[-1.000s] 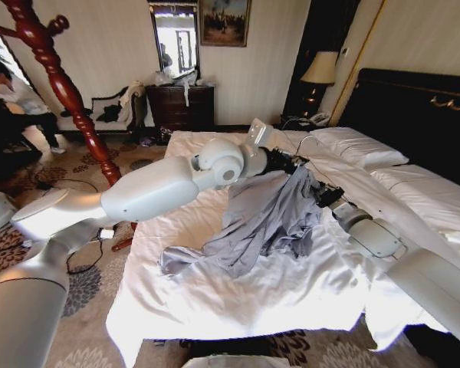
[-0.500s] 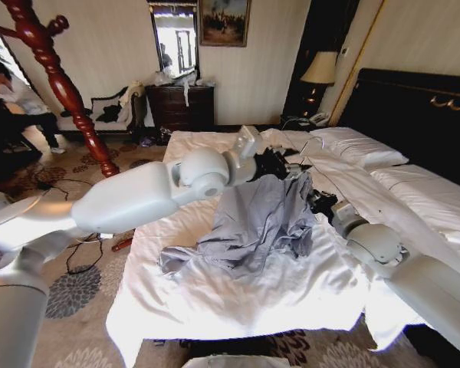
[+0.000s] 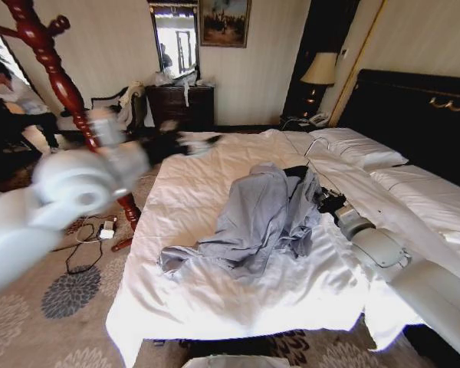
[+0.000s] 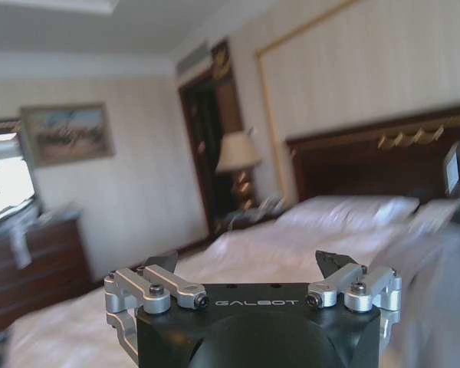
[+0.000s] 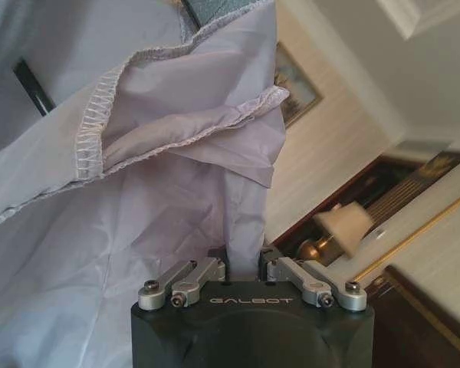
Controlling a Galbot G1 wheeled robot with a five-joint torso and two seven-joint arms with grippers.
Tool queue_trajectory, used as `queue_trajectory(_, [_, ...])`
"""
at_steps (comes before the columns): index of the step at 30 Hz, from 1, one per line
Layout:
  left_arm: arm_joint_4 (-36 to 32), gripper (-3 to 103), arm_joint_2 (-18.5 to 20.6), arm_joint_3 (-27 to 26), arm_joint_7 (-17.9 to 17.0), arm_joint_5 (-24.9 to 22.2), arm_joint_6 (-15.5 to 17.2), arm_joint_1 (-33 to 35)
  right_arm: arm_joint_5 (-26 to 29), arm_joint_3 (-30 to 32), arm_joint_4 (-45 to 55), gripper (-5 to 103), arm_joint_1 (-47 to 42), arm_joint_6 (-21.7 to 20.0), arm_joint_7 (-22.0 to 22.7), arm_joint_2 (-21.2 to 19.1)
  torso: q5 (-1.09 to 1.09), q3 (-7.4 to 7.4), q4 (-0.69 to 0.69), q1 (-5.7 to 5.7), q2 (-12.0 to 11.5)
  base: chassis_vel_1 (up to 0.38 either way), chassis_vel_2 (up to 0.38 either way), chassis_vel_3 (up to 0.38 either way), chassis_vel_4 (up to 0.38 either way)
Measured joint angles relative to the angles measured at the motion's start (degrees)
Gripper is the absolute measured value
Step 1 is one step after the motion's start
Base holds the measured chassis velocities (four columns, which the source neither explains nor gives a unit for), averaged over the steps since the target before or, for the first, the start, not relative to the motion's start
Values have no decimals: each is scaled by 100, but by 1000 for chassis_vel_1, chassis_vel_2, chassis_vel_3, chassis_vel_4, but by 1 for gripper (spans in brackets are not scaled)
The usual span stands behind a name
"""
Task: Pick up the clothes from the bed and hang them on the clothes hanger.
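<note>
Right gripper (image 5: 244,264) pinches fold of clothes (image 3: 257,218) heaped mid-bed (image 3: 215,299); hanger (image 5: 31,86) bar seen inside. Left gripper (image 4: 249,272) spread, empty, off bedside. Advice: lift slowly, keep pinch firm.

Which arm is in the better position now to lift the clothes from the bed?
Right. The right gripper is shut on a fold of the clothes over the bed. The left gripper is open and empty, off near the bed's far side.
</note>
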Motion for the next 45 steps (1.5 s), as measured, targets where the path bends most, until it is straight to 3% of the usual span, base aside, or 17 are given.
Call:
queue_trajectory(3, [-121,100,-65,-531,29,396,-101,1102,-103,81,-32,18,45,35,65,42,2,1,-5,1,-1,0,0,0,0])
queue_trajectory(13, [-651,100,-603,-76,216,1197,-180,1594,320,302,235,18,-129,192,123,-64,1,1,-3,1,-1,0,0,0,0])
queue_trajectory(20, [-794,100,-535,-72,334,828,-220,1296,256,242,269,18,-176,300,137,22,4,1,-3,1,-1,0,0,0,0])
queue_trajectory(27, [-882,100,-294,46,537,-80,82,882,36,72,177,18,45,404,135,14,2,1,-2,1,-1,0,0,0,0])
queue_trajectory(30, [-861,100,-288,358,588,-375,227,541,-76,-55,128,18,193,479,103,47,4,1,2,1,-1,0,0,0,0])
queue_trajectory(32, [-723,100,-465,942,590,-575,326,78,-163,-73,110,18,214,550,82,51,3,1,5,1,-1,0,0,0,0])
queue_trajectory(34, [-422,100,-855,1911,570,-799,454,-747,-247,-62,103,18,206,635,65,51,-2,1,2,1,-1,0,0,0,0])
queue_trajectory(35, [-105,100,-1206,2563,528,-973,561,-1543,-286,-39,110,18,200,668,63,50,-5,2,-4,1,-1,0,0,0,0])
queue_trajectory(36, [-105,100,-1206,2563,528,-973,561,-1543,-286,-39,110,18,200,668,63,50,-5,2,-4,1,-1,0,0,0,0])
queue_trajectory(38, [488,100,-1834,3500,494,-1228,739,-2856,-326,12,138,18,190,696,67,45,7,2,-9,4,-2,0,0,0,0])
queue_trajectory(40, [783,100,-2191,3925,512,-1333,783,-3530,-360,71,139,18,160,710,69,29,8,2,-7,4,-2,0,0,0,0])
queue_trajectory(45, [1071,100,-2643,4323,526,-1508,885,-4126,-390,109,135,18,126,725,77,22,2,2,0,2,-2,0,0,0,0])
